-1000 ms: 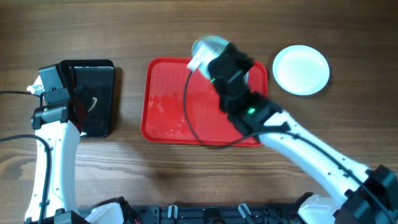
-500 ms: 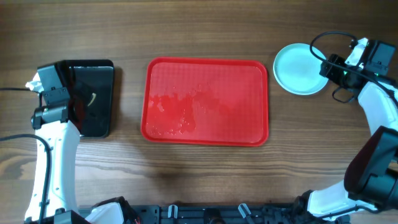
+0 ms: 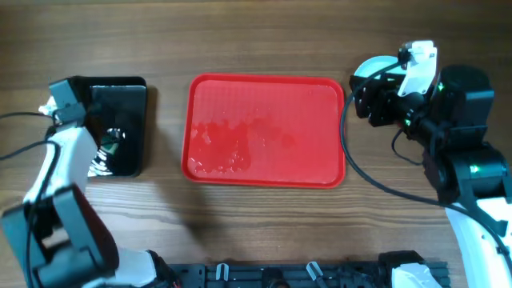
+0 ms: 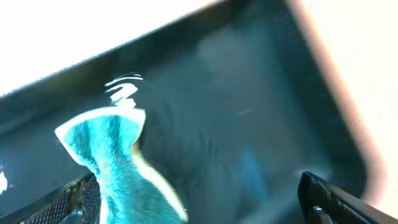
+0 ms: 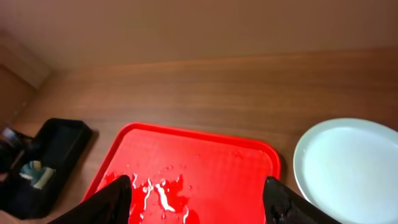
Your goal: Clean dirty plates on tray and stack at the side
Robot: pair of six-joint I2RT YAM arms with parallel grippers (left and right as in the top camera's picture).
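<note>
Seemingly the job is nearly done: the wet red plastic tray (image 3: 264, 104) is bare, a pale round plate (image 5: 348, 162) lies beside it, and the left gripper (image 4: 196, 183) and right gripper (image 5: 198, 182) both gape empty.

Brown wood-grain table (image 3: 264, 216), soft even light.

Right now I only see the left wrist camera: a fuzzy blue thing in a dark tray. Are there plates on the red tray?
Observer: No, the red tray holds no plates, only wet streaks.
Operator: Where are the plates then?
Observer: A pale plate lies on the table, right of the tray; how many are stacked, I cannot tell.
Operator: Is the other arm holding something?
Observer: No, the right fingers are spread apart with nothing between them.
</note>
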